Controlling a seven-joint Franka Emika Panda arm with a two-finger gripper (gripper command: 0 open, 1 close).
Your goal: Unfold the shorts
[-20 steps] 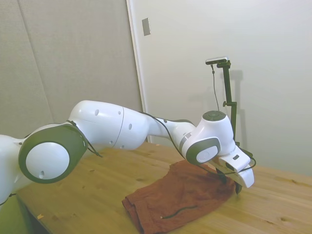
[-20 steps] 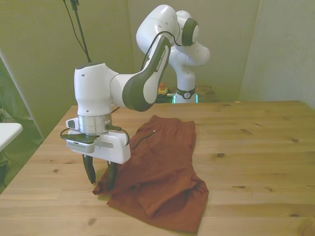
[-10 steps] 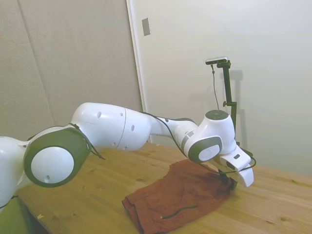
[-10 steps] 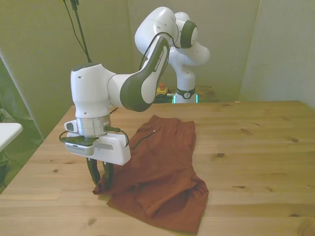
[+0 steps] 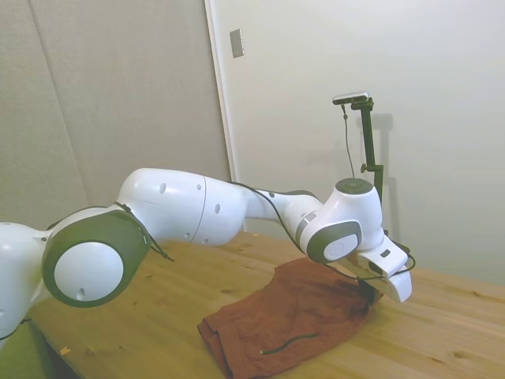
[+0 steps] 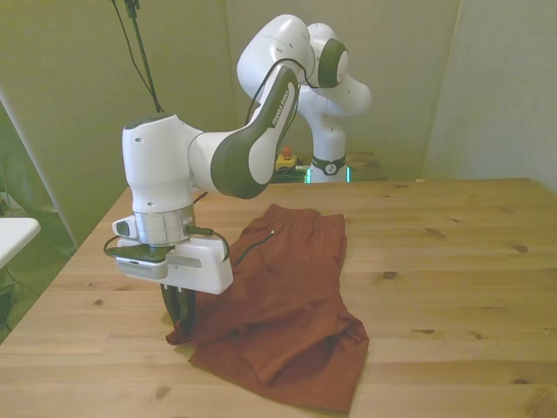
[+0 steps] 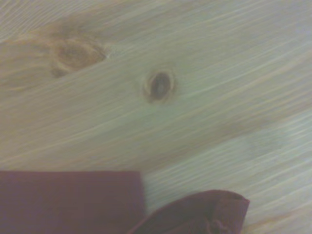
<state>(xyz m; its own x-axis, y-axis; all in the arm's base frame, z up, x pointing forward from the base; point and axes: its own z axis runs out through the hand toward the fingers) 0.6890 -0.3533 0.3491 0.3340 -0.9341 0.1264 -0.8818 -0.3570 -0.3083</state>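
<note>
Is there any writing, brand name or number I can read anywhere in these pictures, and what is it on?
Pale lettering runs along the arm link in the front view: too small and blurred to read.
A small mark on the robot base: too small to read.
The shorts show no readable text.
Nothing else carries writing.

The shorts (image 6: 287, 296) are seen as soft, matt rust-red cloth, creased in loose folds, with a thin dark zip set into them. The bench (image 6: 452, 261) is shown as pale wood, smooth and faintly sheened, with grain lines and dark knots (image 7: 159, 86). The arm (image 6: 261, 131) is cased in glossy white plastic.
</note>
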